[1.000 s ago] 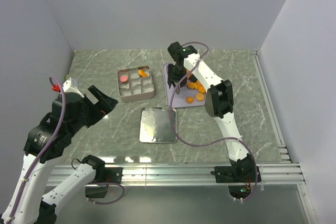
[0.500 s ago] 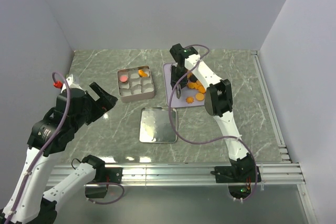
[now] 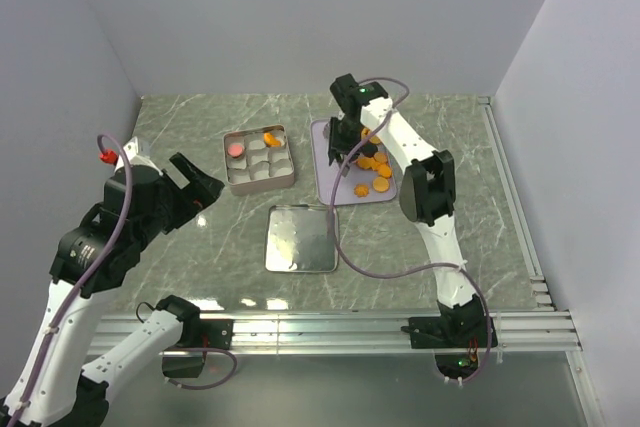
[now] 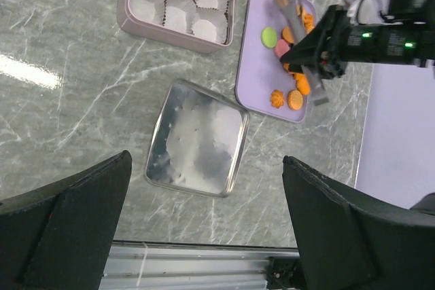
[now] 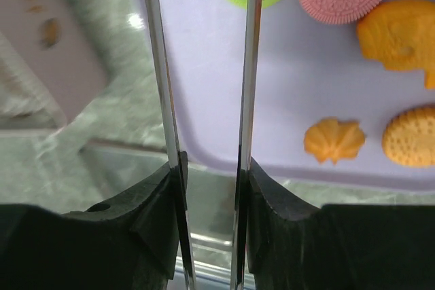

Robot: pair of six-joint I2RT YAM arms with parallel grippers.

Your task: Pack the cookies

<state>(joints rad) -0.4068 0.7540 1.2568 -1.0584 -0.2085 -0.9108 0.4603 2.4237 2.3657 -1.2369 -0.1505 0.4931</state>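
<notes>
Drifting a touch toward the far side, the left gripper (image 3: 200, 182) hangs above bare tabletop (image 3: 180, 127) with its fingers (image 4: 75, 229) spread wide and empty, well apart from the work. Just to its right sits the open tin (image 3: 259, 158), its paper cups (image 4: 178, 15) mostly unfilled; one pink and one orange cookie lie in the far cups. Nearer the arms, the upturned lid (image 3: 300, 238) rests flat and untouched. The bigger change is on the right. The right gripper (image 3: 345, 147) has risen a little, still over the loose cookies (image 3: 372, 169), which lie scattered on the lavender tray. It is closed on a pair of long thin metal tongs, aimed toward the green and pink cookies. This looks like lifting away after a pick, with most of the packing left to do.
</notes>
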